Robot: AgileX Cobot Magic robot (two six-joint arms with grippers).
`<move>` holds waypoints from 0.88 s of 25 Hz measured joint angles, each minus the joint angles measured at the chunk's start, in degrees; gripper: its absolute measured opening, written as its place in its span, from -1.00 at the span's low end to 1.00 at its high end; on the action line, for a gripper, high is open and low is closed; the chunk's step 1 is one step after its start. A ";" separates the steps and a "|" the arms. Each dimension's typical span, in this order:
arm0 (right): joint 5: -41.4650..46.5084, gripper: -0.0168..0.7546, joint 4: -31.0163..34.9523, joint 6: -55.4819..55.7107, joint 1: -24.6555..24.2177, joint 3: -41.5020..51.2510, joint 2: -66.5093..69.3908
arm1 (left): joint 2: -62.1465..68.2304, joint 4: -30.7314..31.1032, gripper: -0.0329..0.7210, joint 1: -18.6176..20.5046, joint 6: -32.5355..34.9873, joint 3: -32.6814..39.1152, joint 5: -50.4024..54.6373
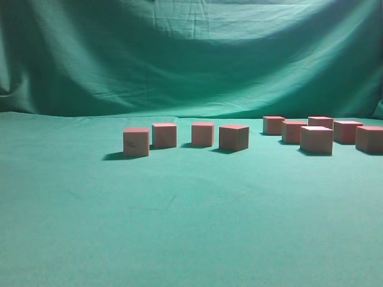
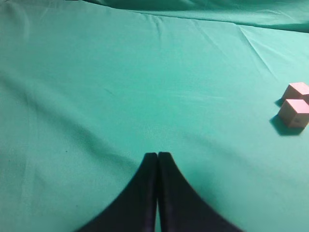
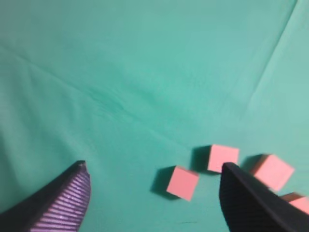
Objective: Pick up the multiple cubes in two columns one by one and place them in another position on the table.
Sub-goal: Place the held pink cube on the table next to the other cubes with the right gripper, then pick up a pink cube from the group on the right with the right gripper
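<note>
- Right now ten cubes (image 1: 233,137) stand on the table (image 1: 179,227), all toward its far edge, in front of the wrinkled green backdrop (image 1: 191,54).
- Four of them form a loose row near the middle of the far edge, each apart from its neighbour, the leftmost one (image 1: 136,142) sitting slightly nearer the front than the rest.
- Six more cluster toward the far right corner in a tighter group, one of them (image 1: 316,140) forward of the others and one cut by the right edge of the exterior view.
- Only a small dark tip of a gripper shows at the top edge of the exterior view.
- Seen from its wrist camera, the left gripper (image 2: 158,155) hangs over bare cloth with its two black fingers pressed together, holding nothing; two cubes (image 2: 294,112) lie well off to its right, just beside each other.
- Above the cloth, the right gripper (image 3: 154,169) has its jaws spread wide and empty; one cube (image 3: 183,182) lies on the table between the fingers, others just beyond and beside the right finger (image 3: 251,203).
</note>
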 joint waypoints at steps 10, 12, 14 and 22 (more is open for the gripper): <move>0.38 0.44 -10.67 -3.32 -3.24 13.84 -19.44 | 0.00 0.00 -0.91 0.00 0.00 0.00 0.00; 0.38 0.44 -10.80 -2.55 -6.02 20.72 -22.12 | 0.00 0.00 -0.91 0.00 0.00 0.00 0.00; 0.38 0.44 -10.93 -1.95 -9.38 28.11 -24.39 | 0.00 0.00 -0.91 0.00 0.00 0.00 0.00; -5.84 0.44 -9.59 -0.08 -19.08 50.09 -25.38 | 0.00 0.00 -0.91 0.00 0.00 0.00 0.00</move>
